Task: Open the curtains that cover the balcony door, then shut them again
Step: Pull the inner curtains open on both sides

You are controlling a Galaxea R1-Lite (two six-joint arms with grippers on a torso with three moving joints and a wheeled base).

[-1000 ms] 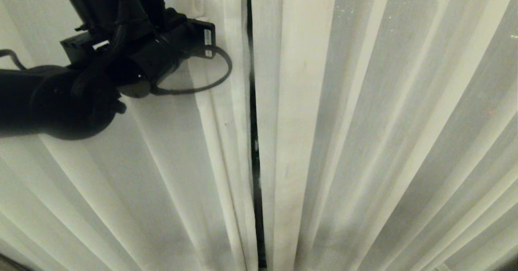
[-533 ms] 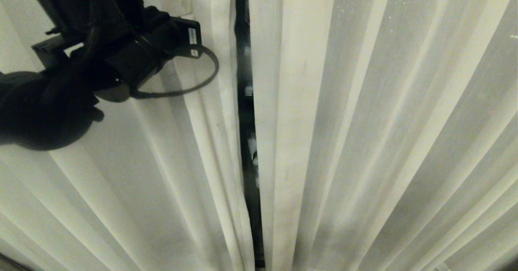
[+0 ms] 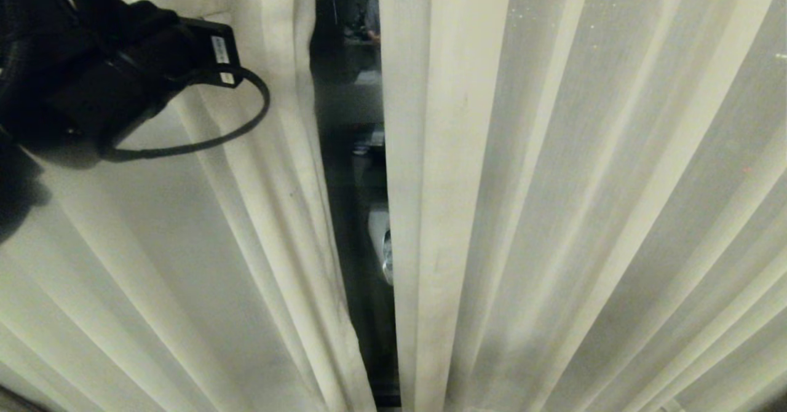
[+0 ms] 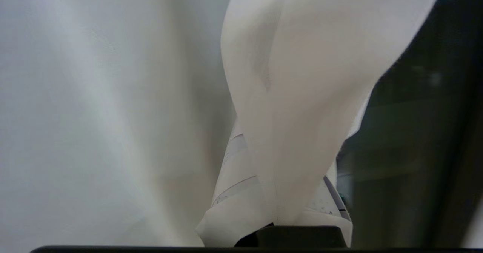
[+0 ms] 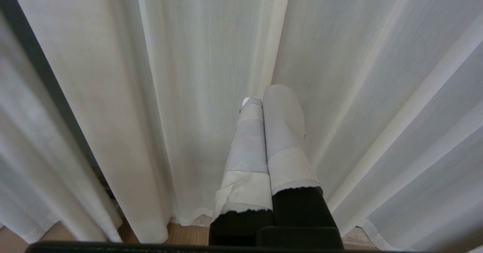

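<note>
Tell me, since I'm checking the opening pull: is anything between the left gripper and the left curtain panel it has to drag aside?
Nothing visible. The left gripper is shut on the inner edge fold of the left curtain panel, fabric pinched between its fingers. Beside it, the gap shows only the dark balcony door.
</note>
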